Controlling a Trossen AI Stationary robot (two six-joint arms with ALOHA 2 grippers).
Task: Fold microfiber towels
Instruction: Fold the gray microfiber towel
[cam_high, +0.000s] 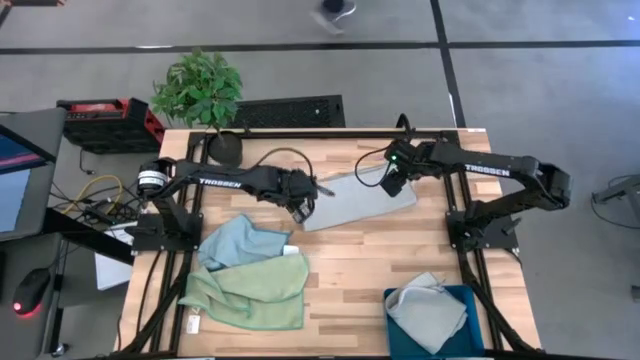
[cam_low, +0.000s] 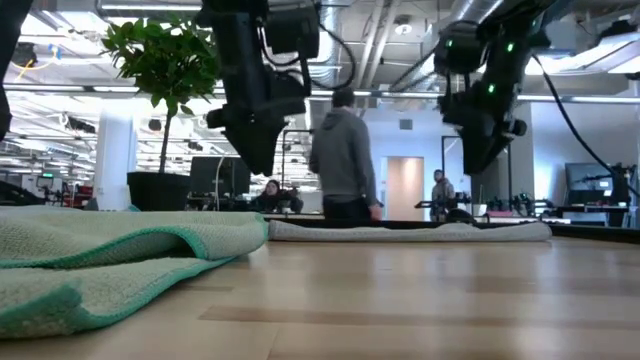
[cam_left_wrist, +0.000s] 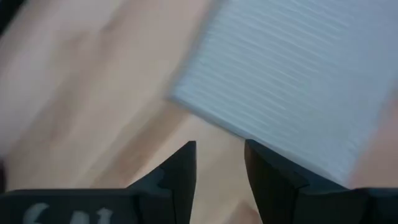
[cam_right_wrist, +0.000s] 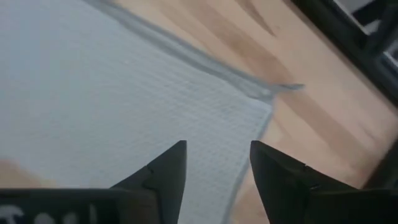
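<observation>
A light grey towel (cam_high: 358, 200) lies flat, folded into a long strip, on the table's far middle. It also shows in the low view (cam_low: 410, 231). My left gripper (cam_high: 303, 212) hangs open above its left end (cam_left_wrist: 286, 81). My right gripper (cam_high: 390, 186) hangs open above its right end, over a corner (cam_right_wrist: 264, 93). Neither touches it. A light blue towel (cam_high: 235, 243) and a pale green towel (cam_high: 250, 292) lie crumpled at the near left. Another grey towel (cam_high: 428, 312) lies in the teal bin (cam_high: 478, 335).
A potted plant (cam_high: 200, 90) stands at the table's far left corner. The bin sits at the near right corner. Bare wood (cam_high: 350, 290) lies between the green towel and the bin. People stand in the room beyond (cam_low: 342, 160).
</observation>
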